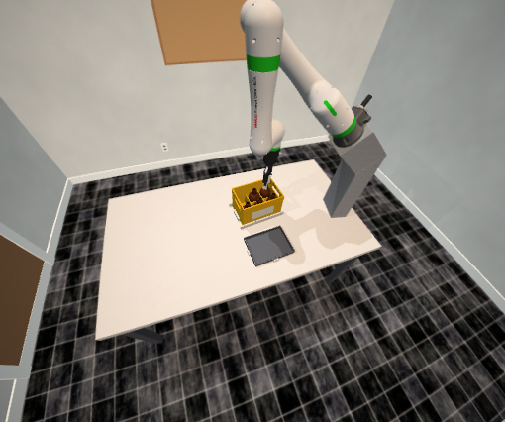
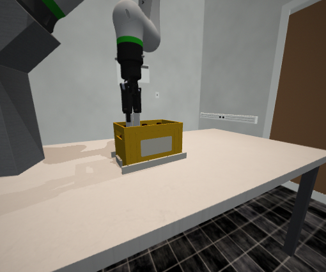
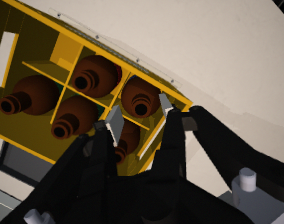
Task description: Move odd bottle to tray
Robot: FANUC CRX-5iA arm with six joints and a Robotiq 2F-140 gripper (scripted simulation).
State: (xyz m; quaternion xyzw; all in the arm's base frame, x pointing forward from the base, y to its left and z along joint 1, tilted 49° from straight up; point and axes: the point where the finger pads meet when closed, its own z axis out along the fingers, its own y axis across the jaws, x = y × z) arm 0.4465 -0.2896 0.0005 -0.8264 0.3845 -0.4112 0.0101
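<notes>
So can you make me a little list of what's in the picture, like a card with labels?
crate: yellow crate on the table
bottles: five brown bottles, all in the crate
tray: dark tray, nothing on it, beside the crate
gripper: gripper partly open, holding nothing, fingertips low over one corner of the crate

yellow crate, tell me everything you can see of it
The yellow crate is a box that looks like plastic, with a grey label panel on its long side and a handle slot in its end wall. Inner dividers split it into cells; five brown bottles stand in them. It sits upright on the table, in a low grey frame, beside the dark tray. The hand, partly open, reaches in at one corner cell.
</notes>
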